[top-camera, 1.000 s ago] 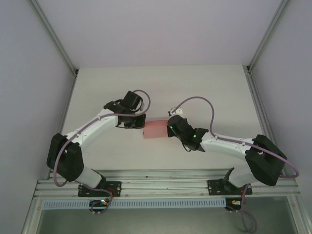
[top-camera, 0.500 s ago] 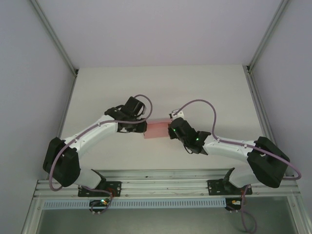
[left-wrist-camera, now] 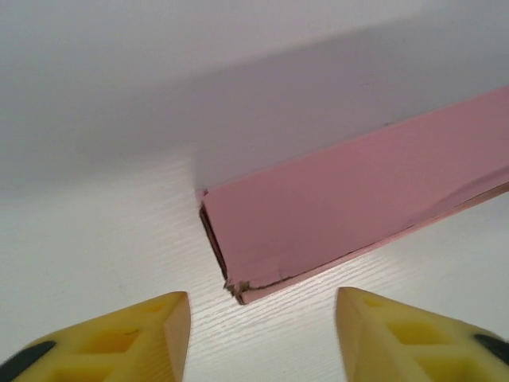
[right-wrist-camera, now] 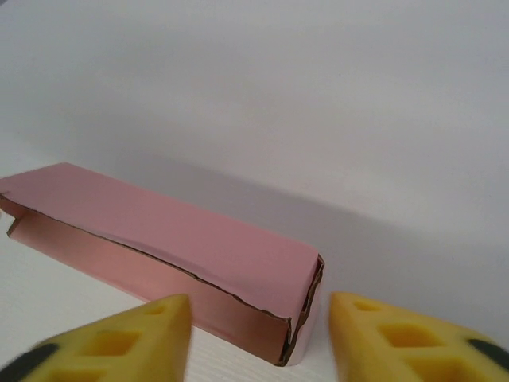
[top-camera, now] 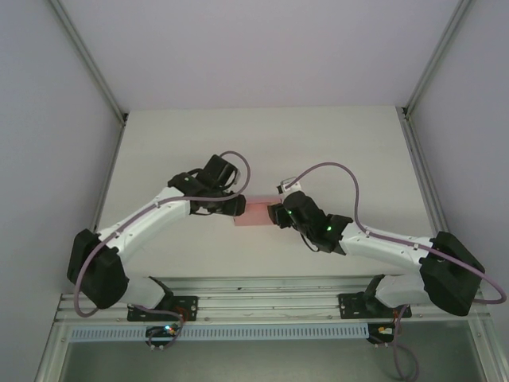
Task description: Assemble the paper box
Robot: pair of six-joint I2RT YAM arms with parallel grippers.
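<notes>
The pale pink paper box (top-camera: 253, 212) lies on the desk (top-camera: 334, 151), left end effector (left-wrist-camera: 262, 298) and right end effector (right-wrist-camera: 261, 301) each spread wide at its opposite ends, seemingly not touching; pressing both ends evenly inward should square it.

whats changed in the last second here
The left arm reached further right and the right arm further left, closing on the paper box from both ends, so less of it shows between them. Both pairs of jaws stand open, with nothing gripped. The box stayed put on the table.
</notes>
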